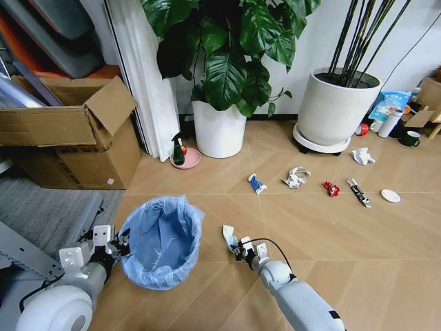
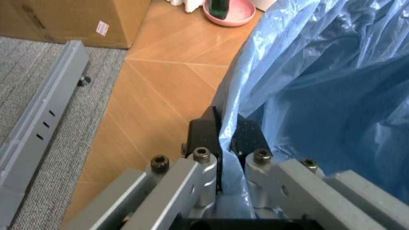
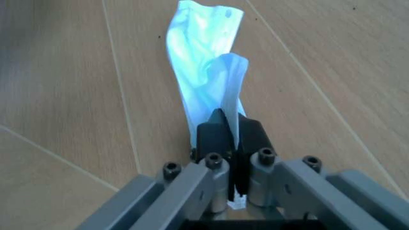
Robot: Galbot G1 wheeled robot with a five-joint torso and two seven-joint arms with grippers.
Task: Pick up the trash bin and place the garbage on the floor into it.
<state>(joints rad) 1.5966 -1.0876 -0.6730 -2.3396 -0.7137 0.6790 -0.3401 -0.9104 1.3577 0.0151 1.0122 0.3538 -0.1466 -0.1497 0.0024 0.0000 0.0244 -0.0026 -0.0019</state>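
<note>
The left gripper (image 2: pixel 225 139) is clamping the trash bin (image 1: pixel 162 241) by its bag rim, while the right gripper (image 3: pixel 231 136) is pinching a pale scrap (image 3: pixel 208 62) above the floor (image 1: pixel 344 234).

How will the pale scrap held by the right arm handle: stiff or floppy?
Probably floppy: the scrap stands creased and folded above the right end effector, which is shut on it. Likely very light, being thin and translucent. It may flutter or sag when carried to the trash bin.
</note>
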